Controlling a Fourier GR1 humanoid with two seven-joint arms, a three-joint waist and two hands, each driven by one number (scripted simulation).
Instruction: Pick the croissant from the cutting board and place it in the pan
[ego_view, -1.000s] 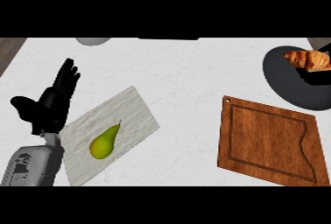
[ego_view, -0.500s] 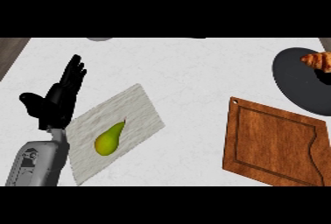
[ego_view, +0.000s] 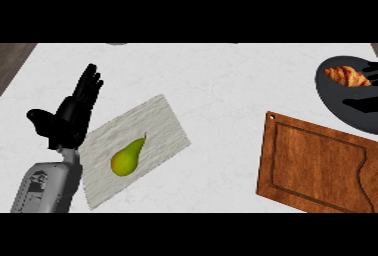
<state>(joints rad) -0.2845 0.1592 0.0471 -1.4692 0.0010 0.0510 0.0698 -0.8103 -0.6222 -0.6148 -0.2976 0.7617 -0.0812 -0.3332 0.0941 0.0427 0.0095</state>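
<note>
- At the 2 o'clock edge of the head view, the croissant (ego_view: 348, 76) lies inside the dark pan (ego_view: 343, 102), against the pan's far wall; the pan is cut off by the right border.
- Dark shapes lie across the pan floor just right of and below the croissant; whether they belong to the right hand cannot be told.
- Directly at 6 o'clock from the pan, the wooden cutting board (ego_view: 317, 167) lies flat with nothing on it; its near right corner runs past the border, and its far edge sits just beside the pan rim.
- Between the board and the 9 o'clock side, a wide band of bare white counter (ego_view: 214, 80) is open.
- At 8 o'clock, a grey cloth mat (ego_view: 159, 122) lies tilted, carrying one green pear (ego_view: 127, 159) with its stem toward 1 o'clock.
- At 9 o'clock, the left hand (ego_view: 70, 117) rests wide open, fingers straight and pointing toward 12 o'clock, holding nothing, beside the mat's left edge.
- At 10 o'clock, the counter ends at a dark wood strip (ego_view: 13, 60).
</note>
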